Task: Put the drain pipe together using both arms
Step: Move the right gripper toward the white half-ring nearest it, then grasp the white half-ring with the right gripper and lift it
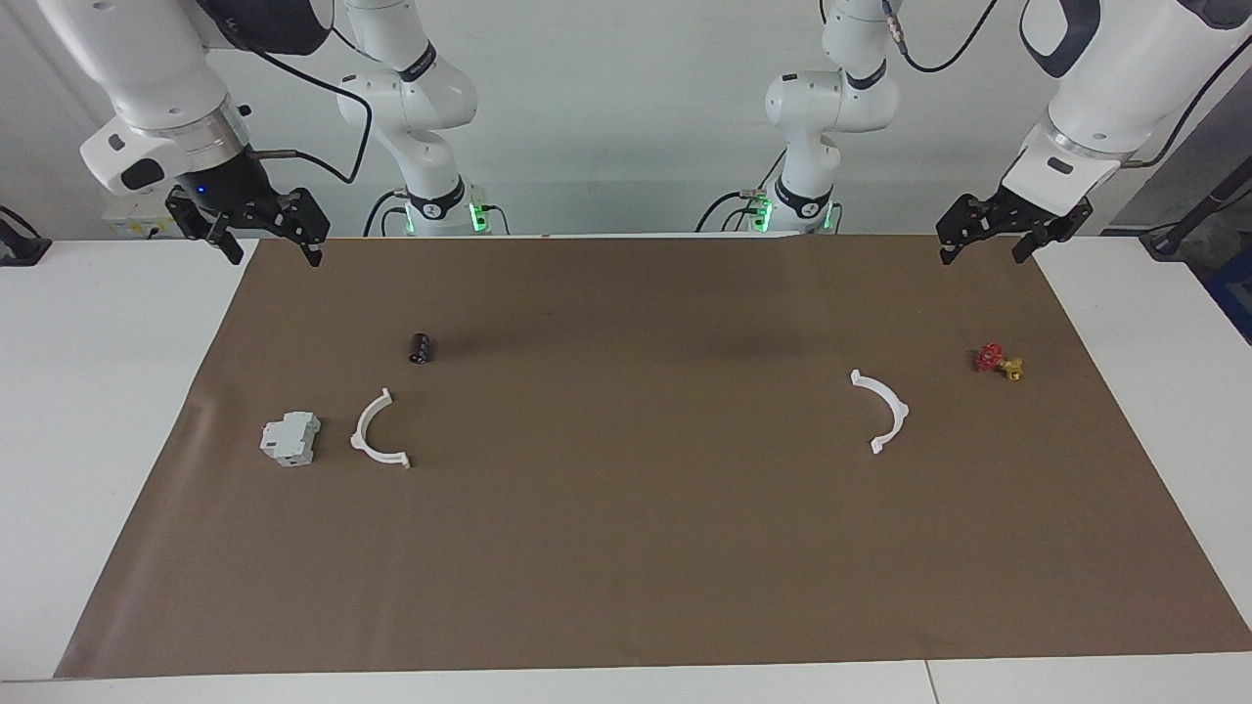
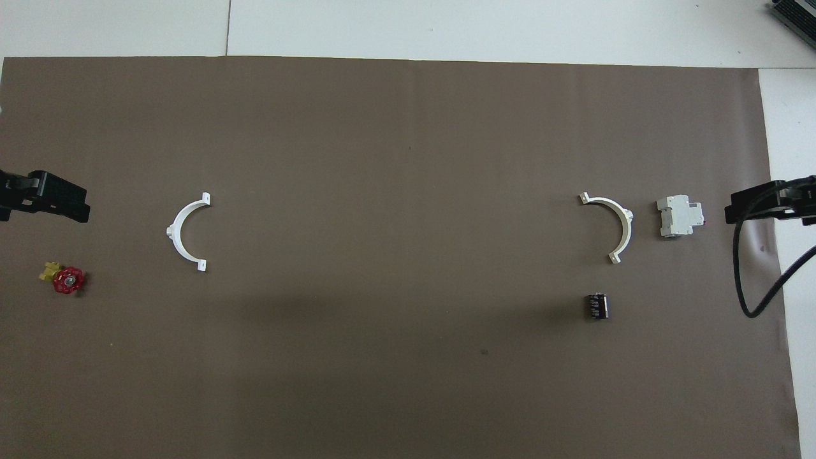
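The drain pipe lies in two separate white half-ring arcs on the brown mat, far apart. One arc (image 1: 377,432) (image 2: 616,226) lies toward the right arm's end, the other arc (image 1: 886,412) (image 2: 183,233) toward the left arm's end. My right gripper (image 1: 274,256) (image 2: 762,204) hangs open and empty in the air over the mat's edge at its own end. My left gripper (image 1: 983,254) (image 2: 44,197) hangs open and empty over the mat's edge at its end. Neither touches an arc.
A grey-white boxy block (image 1: 290,437) (image 2: 679,215) lies beside the arc at the right arm's end. A small black cylinder (image 1: 422,347) (image 2: 597,305) lies nearer the robots than that arc. A red and yellow valve (image 1: 998,362) (image 2: 65,278) lies at the left arm's end.
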